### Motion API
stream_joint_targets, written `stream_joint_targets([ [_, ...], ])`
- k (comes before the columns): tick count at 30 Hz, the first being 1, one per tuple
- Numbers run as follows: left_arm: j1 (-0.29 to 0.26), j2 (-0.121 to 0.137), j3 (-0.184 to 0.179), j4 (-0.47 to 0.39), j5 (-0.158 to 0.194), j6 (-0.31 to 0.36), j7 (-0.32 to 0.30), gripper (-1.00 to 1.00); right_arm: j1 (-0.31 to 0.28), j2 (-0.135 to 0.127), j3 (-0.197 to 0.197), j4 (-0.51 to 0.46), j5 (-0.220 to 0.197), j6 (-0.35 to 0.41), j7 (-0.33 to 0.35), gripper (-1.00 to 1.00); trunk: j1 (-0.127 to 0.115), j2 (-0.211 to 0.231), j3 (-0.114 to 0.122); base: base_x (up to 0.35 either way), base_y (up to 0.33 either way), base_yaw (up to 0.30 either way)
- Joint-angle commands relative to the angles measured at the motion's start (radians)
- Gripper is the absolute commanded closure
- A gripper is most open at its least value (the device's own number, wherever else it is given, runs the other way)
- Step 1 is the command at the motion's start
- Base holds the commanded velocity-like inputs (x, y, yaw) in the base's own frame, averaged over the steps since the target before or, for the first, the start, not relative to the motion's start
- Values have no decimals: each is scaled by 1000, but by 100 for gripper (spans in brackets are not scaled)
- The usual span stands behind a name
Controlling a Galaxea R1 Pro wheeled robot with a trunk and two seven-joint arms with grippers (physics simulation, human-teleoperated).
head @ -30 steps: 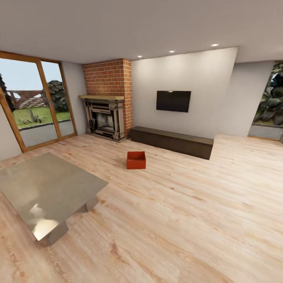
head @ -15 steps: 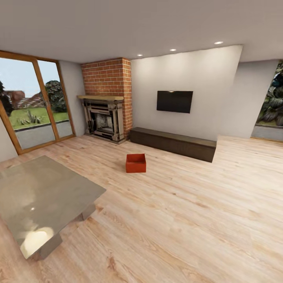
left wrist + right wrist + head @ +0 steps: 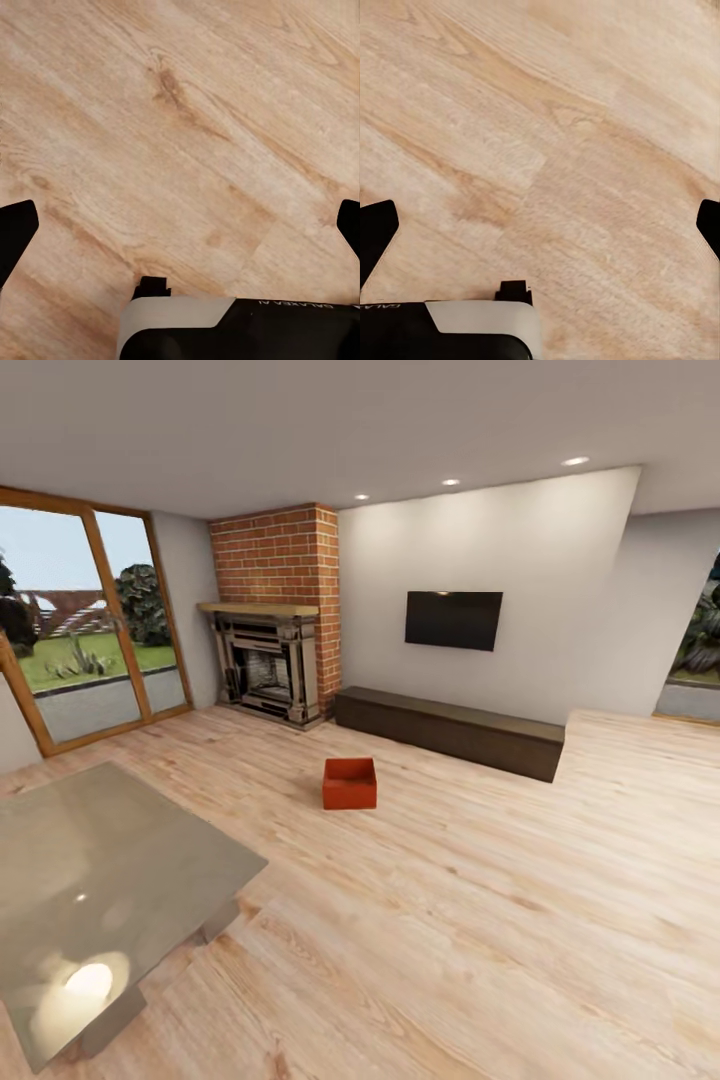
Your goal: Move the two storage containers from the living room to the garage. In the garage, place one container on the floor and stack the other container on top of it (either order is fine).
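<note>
Rolling across the living room, the robot is closing in on one orange-red storage container (image 3: 349, 784), and the head view is shifting as it goes. Compared with a second ago, the brick chimney (image 3: 277, 552), the black TV (image 3: 453, 620) and the long dark cabinet (image 3: 447, 730) are sliding a little to the right of the picture, and the glossy low table (image 3: 100, 880) is slipping further out at the lower left. That is the camera travelling, not the furniture.

The container is sitting on the light wood plank floor (image 3: 480, 920), well apart from the table and some way in front of the cabinet, open side up and apparently empty. The second container is not something I can place from these pictures.

Both wrist cameras are looking straight down at bare planks. The left end effector (image 3: 180, 232) is spread wide, fingertips at the two sides of its view, nothing between them. The right end effector (image 3: 540, 232) is spread just the same and is carrying nothing.

Judging by this, the task is only beginning: the approach is still under way and no pickup is started.
</note>
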Motion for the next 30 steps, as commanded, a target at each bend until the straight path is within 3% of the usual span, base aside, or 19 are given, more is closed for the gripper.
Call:
stream_joint_targets([
  [1,-2,0,1,5,4,-7,1,-100,-1,0,8,4,-8,-7,0,-100,1,-1,-1,329,0,59],
  [30,-2,0,1,5,4,-7,1,-100,-1,1,7,5,-9,-7,0,-100,1,-1,-1,329,0,4],
])
